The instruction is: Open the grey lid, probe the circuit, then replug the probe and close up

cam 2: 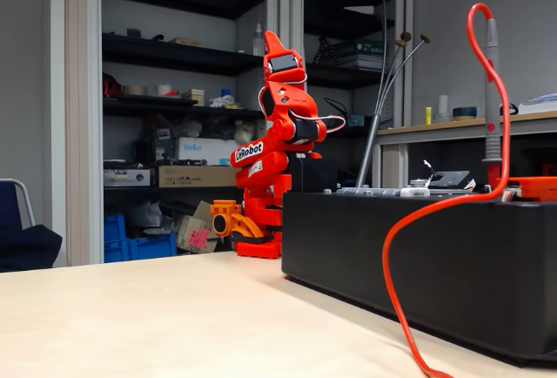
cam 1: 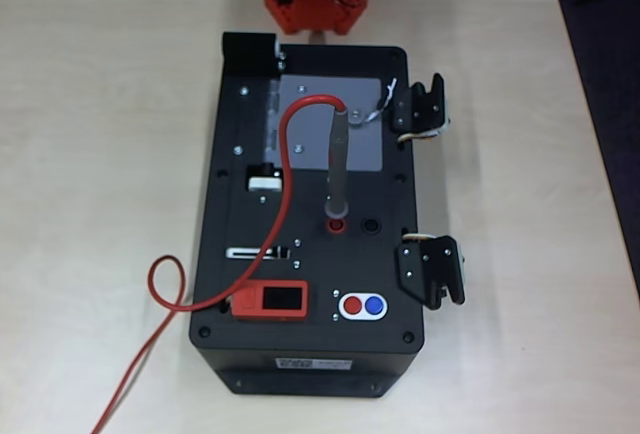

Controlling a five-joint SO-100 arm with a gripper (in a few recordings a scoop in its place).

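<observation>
Well, probe (cam 1: 337, 159) upright in red socket, red cable (cam 1: 285, 169) alongside.

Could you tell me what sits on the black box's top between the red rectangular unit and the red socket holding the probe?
In the overhead view, bare black panel; the probe's thin red cable passes just left of that stretch.

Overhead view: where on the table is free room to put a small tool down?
The table is bare right of the black box and at far left. Lower left is crossed by the red cable. The box top is crowded: the probe, grey lid, red unit.
</observation>
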